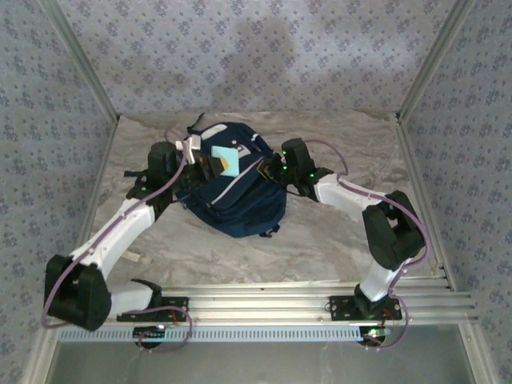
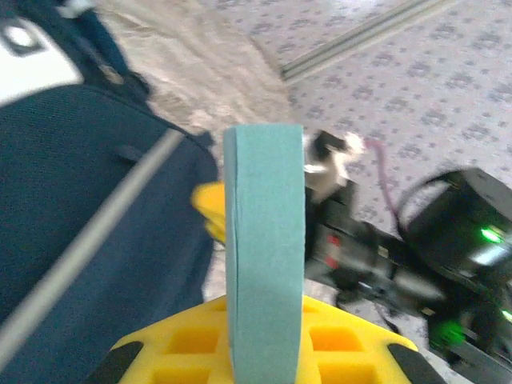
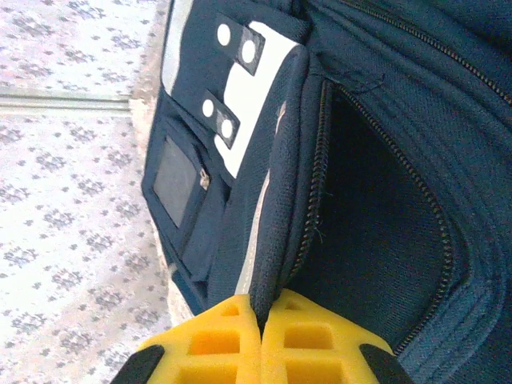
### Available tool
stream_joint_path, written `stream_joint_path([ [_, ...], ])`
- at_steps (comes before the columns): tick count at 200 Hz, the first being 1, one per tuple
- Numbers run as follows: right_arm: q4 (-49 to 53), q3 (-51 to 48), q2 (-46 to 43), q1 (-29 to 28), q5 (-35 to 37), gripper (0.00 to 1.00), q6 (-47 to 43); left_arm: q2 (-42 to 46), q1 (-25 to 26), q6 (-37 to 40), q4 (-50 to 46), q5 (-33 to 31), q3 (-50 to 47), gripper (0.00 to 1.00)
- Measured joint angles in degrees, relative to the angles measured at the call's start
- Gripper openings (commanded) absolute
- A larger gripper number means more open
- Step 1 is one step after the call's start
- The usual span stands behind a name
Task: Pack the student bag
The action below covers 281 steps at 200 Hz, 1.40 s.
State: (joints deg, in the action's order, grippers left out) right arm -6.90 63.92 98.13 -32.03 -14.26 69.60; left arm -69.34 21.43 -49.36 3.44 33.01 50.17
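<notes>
Student bag lies near the middle of the marbled table, navy with white stripes. Both arms reach in to it from the near edge.

The left arm comes in from the left side. The left jaws are clamped on a teal slab, which is held over the upper part of the bag. In the left wrist view the slab stands upright and edge-on between the yellow pads. The bag's navy fabric, crossed by one pale stripe, is to its left. The right arm, its green lights lit, is beyond it on the right.

The right arm comes in from the right side. The right jaws are closed tight on a fold of the bag's fabric at the rim of a compartment. In the right wrist view the yellow pads meet with that edge of the bag pinched between them. Just beside it a zip runs round a dark, open compartment. On the bag's outer face sit a grey square patch and a white panel crossed by dark strips with pale dots.

Patterned walls close in the table on three sides.
</notes>
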Motion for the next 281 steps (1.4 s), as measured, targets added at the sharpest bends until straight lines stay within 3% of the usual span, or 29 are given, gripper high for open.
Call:
stream_joint_path([
  [41, -4.15, 1.88, 2.25, 0.87, -0.26, 0.0, 6.58, 1.66, 7.69, -6.36, 4.98, -4.92, -6.36, 0.0],
  [120, -3.91, 7.65, 5.49, 5.53, -5.25, 0.0, 7.61, -6.47, 16.22, -13.6, 15.65, -9.94, -8.68, 0.0],
  [180, -3.91, 7.65, 5.46, 5.66, -5.99, 0.0, 7.61, -19.8, 18.29, -19.71, 26.82, -11.98, -8.98, 0.0],
  [281, -5.6, -2.36, -3.67, 5.09, -4.07, 0.0, 8.46, -17.9, 16.81, -15.23, 22.64, -25.68, -8.85, 0.0],
])
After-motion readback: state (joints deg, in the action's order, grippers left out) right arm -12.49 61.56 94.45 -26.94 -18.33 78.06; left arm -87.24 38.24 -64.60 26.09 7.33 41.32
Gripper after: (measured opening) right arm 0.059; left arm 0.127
